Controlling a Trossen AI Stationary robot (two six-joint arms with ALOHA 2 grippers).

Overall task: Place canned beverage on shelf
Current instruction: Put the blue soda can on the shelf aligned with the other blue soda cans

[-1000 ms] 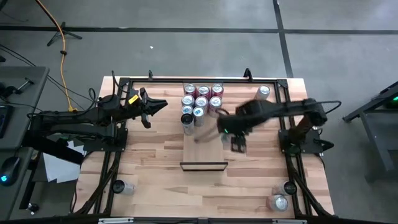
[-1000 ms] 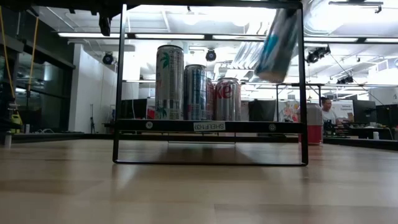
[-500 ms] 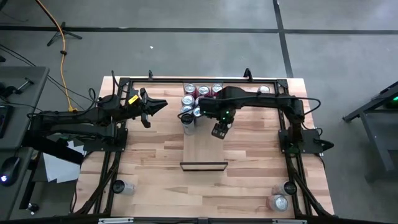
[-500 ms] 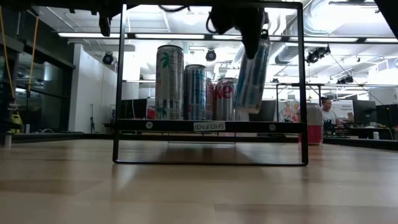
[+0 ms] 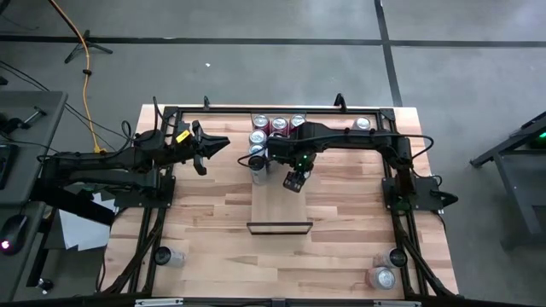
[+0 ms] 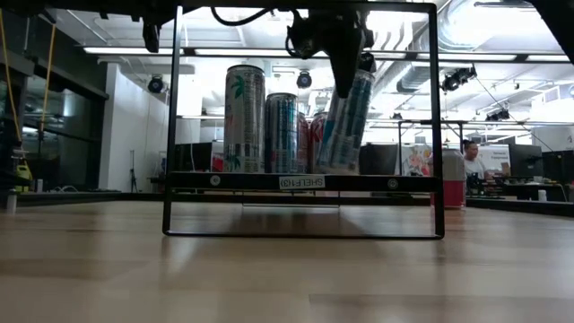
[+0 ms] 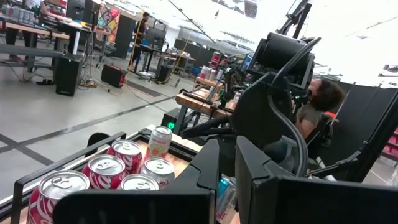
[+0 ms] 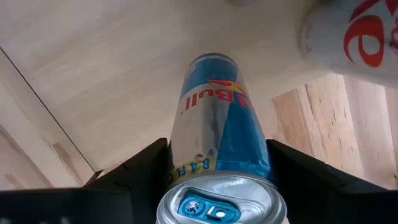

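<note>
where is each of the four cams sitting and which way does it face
High view: above the table, looking straight down; both arms show, the right hand over the shelf.
Low view: at tabletop height, looking level through the shelf frame; the right hand lowers a tilted can.
Left wrist view: on the left arm, facing the red cans; its own shut fingers show.
Right wrist view: on the right arm, looking down the held can.
Low and right wrist views share that can.

A blue and silver can stands clamped between two dark fingers. Pale wood lies beneath it. A white can with red lettering is nearby
</note>
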